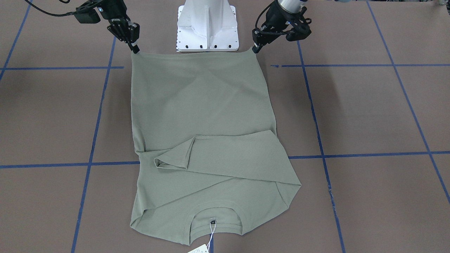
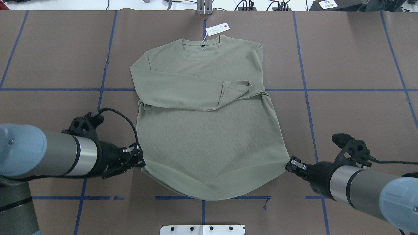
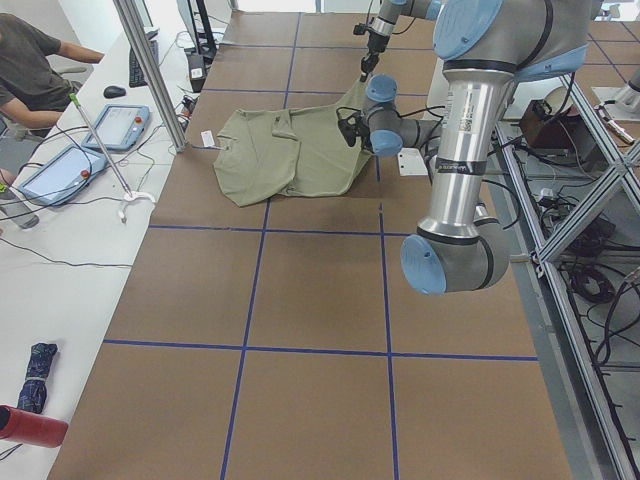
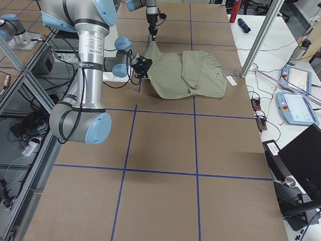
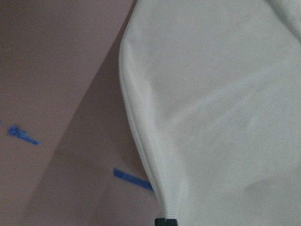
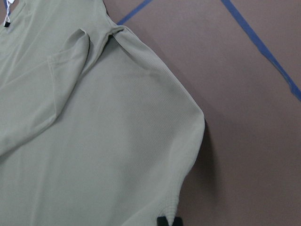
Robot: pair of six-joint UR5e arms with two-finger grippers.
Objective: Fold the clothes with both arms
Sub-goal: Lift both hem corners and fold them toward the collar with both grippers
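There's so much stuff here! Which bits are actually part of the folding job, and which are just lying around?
In the job: sage-green long-sleeved shirt, left end effector and right end effector, each gripping a hem corner.
Lying about: touchscreen pendants, computer mouse, red bottle, folded umbrella, all on the side bench.

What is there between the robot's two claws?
Only the shirt: its lower hem spans from left gripper to right gripper, each pinching a corner, in the overhead view.
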